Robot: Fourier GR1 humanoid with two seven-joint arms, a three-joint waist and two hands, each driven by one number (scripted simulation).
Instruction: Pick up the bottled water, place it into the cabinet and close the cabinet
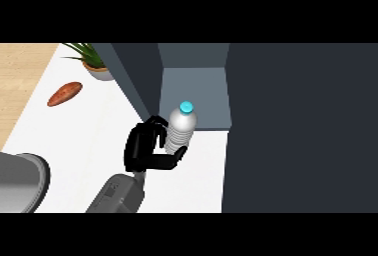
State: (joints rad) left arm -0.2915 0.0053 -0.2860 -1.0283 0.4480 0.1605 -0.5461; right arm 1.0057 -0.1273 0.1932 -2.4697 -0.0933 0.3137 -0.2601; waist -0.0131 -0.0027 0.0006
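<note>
One black hand (pixel 146 147) shows in the head view, at the end of a grey forearm (pixel 118 196) that comes up from the lower edge, a little left of the middle. Which of the two hands it is, the view does not tell for sure; by its place in the view it seems to be the left one. Its fingers and thumb are curled round the bottled water (pixel 179 131), so the hand has hold of the bottle at its lower half. The bottle stands upright just to the right of the palm, with its blue cap (pixel 186 106) above the fingers. Directly beyond the hand is the open cabinet (pixel 193 95), and the bottle is at the front edge of the cabinet's grey floor; whether it already rests on that floor cannot be told. To the right of the hand stands the dark cabinet door (pixel 299 125). Far to the left and beyond the hand, a sweet potato (pixel 65 94) lies on the white counter (pixel 81 135), and a potted plant (pixel 94 62) stands still further away. Near the forearm, to its left, a grey round object (pixel 21 182) is partly visible.
</note>
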